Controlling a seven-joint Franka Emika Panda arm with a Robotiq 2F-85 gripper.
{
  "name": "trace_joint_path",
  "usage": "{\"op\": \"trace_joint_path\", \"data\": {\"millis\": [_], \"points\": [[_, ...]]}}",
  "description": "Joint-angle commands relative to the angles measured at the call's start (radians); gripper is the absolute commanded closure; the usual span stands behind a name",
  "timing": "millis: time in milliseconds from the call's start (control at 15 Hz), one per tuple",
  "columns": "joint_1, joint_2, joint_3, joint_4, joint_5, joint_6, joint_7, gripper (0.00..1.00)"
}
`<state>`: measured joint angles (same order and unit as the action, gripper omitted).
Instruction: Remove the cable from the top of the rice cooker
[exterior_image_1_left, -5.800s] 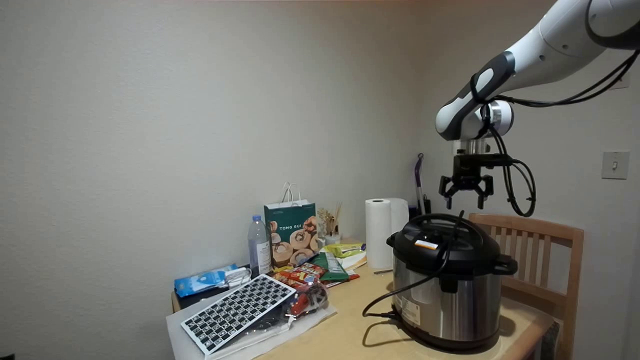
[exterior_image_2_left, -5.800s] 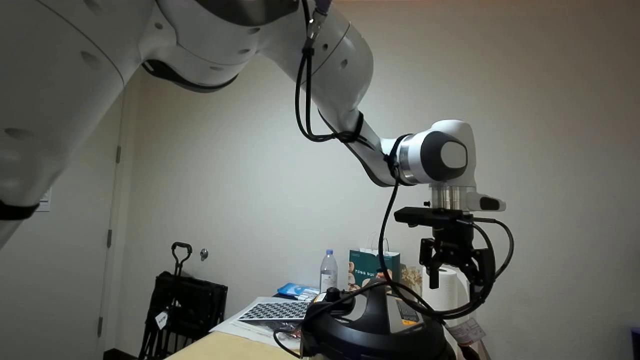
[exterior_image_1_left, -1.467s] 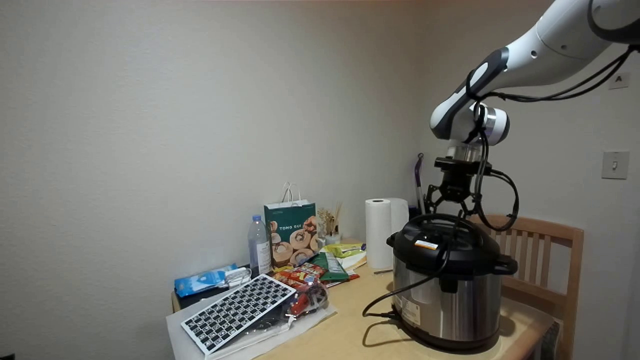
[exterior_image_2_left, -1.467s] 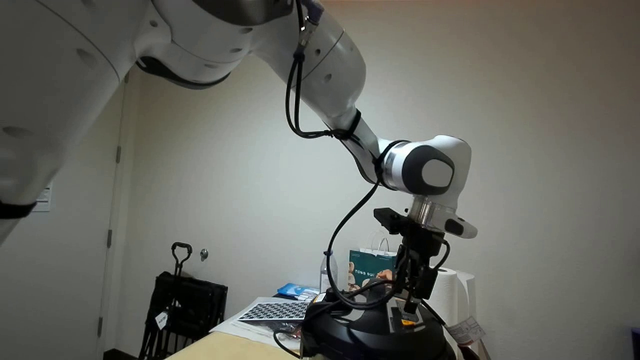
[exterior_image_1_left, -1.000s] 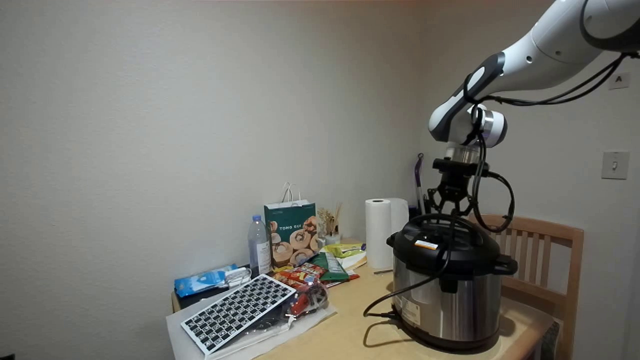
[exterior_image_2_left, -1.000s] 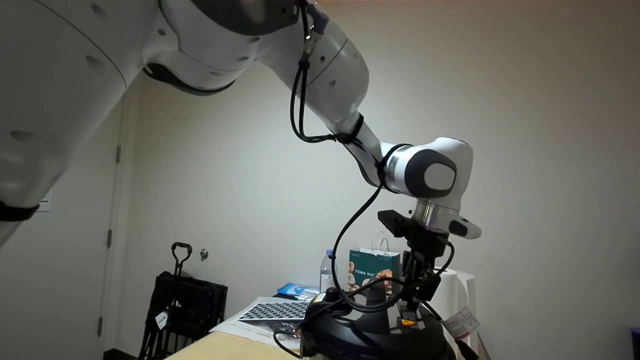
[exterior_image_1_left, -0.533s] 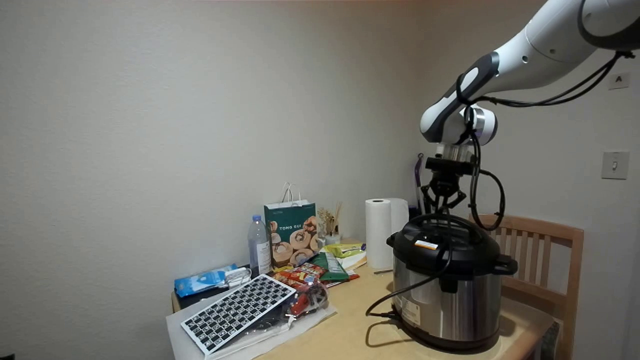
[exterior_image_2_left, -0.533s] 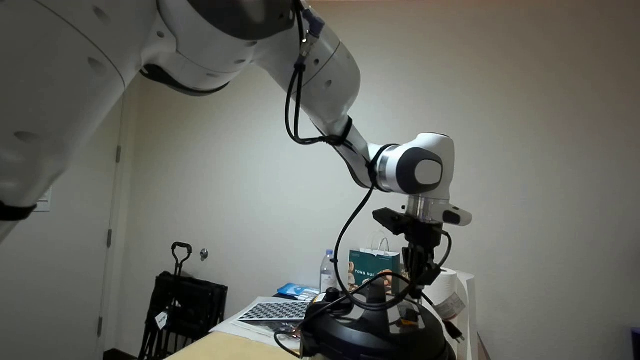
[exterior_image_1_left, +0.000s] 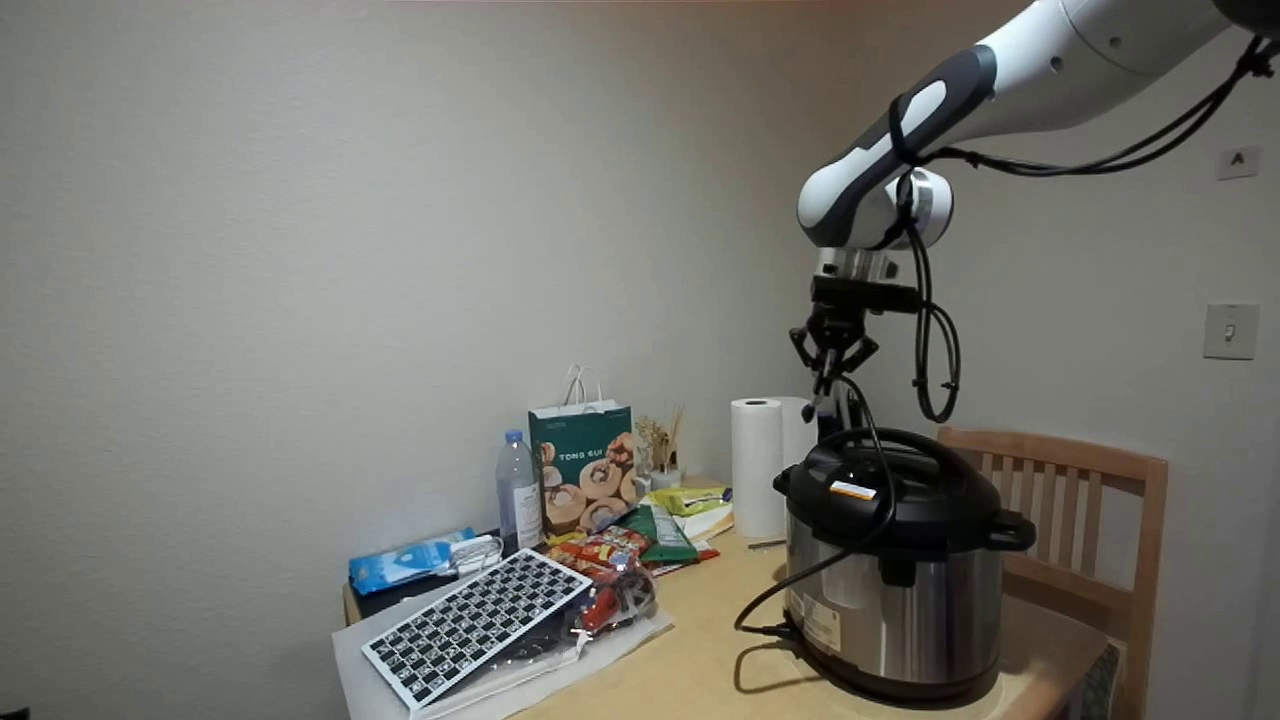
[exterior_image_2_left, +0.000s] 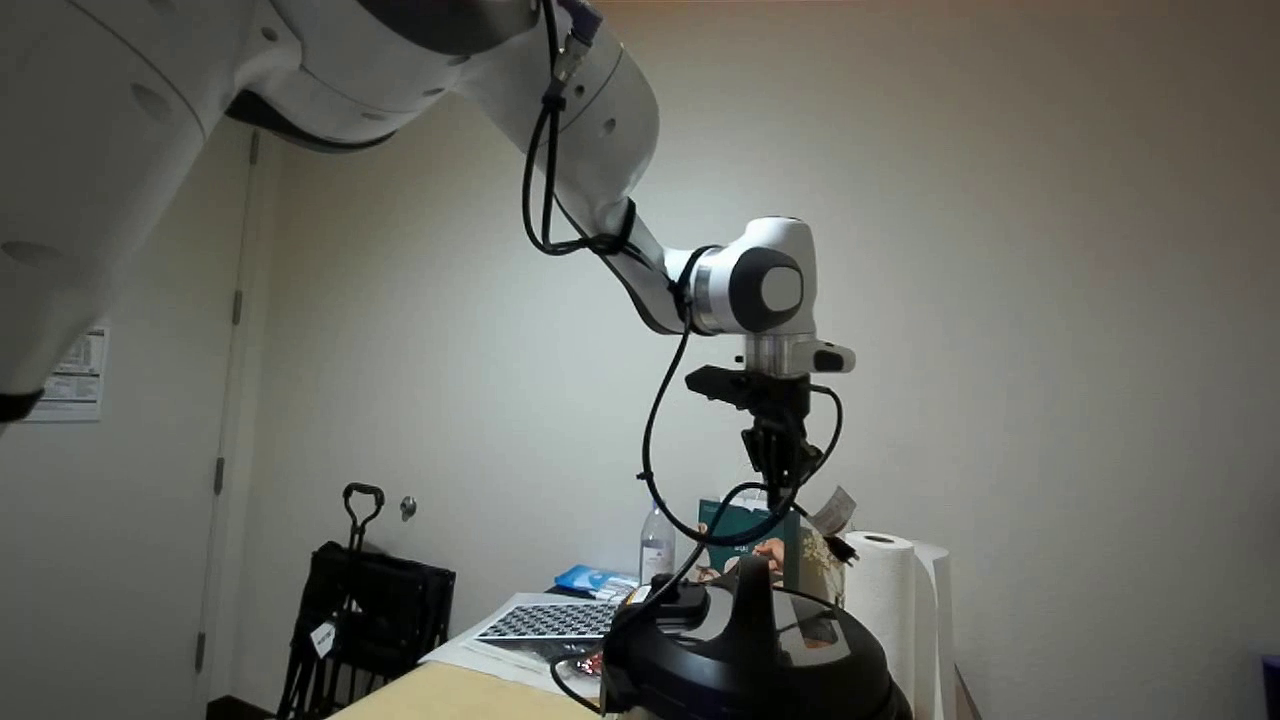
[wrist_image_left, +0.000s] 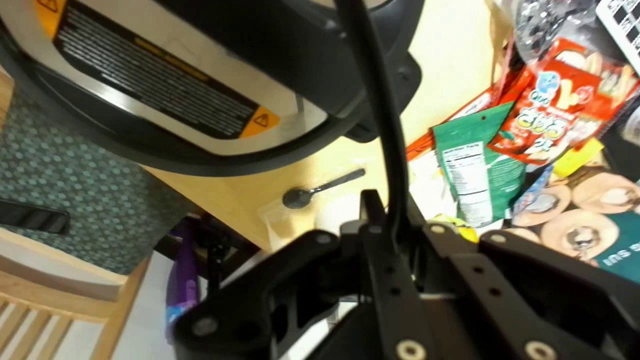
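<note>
The rice cooker (exterior_image_1_left: 900, 615), steel with a black lid (exterior_image_2_left: 700, 685), stands on the table. My gripper (exterior_image_1_left: 824, 385) is above its far left edge in an exterior view, with its jaws shut on the black cable (wrist_image_left: 375, 85). From the fingertips the cable loops over the lid and down the cooker's side to its base; whether it touches the lid there I cannot tell. In an exterior view the plug (exterior_image_2_left: 840, 548) and a pale tag (exterior_image_2_left: 833, 512) hang free past the gripper (exterior_image_2_left: 780, 498). The wrist view shows the cable rising between the fingers (wrist_image_left: 371, 200).
A paper-towel roll (exterior_image_1_left: 757, 470) stands close behind the cooker. Snack bags (exterior_image_1_left: 610, 545), a bottle (exterior_image_1_left: 520, 490), a green paper bag (exterior_image_1_left: 583, 465) and a checkered board (exterior_image_1_left: 475, 625) occupy the table's left. A wooden chair (exterior_image_1_left: 1080, 520) is at right. A spoon (wrist_image_left: 298, 198) lies beside the cooker.
The gripper has shut on the cable, then risen and moved left in both exterior views. The cable's upper part and plug have lifted off the lid with it.
</note>
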<state>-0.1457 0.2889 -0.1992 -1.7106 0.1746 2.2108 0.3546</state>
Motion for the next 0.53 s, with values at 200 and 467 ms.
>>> {"op": "trace_joint_path", "data": {"millis": [200,467], "points": [[0.068,-0.037,0.128,0.017,0.029,-0.085,-0.161,0.98],[0.087,-0.028,0.143,0.021,0.012,-0.091,-0.135,0.90]]}}
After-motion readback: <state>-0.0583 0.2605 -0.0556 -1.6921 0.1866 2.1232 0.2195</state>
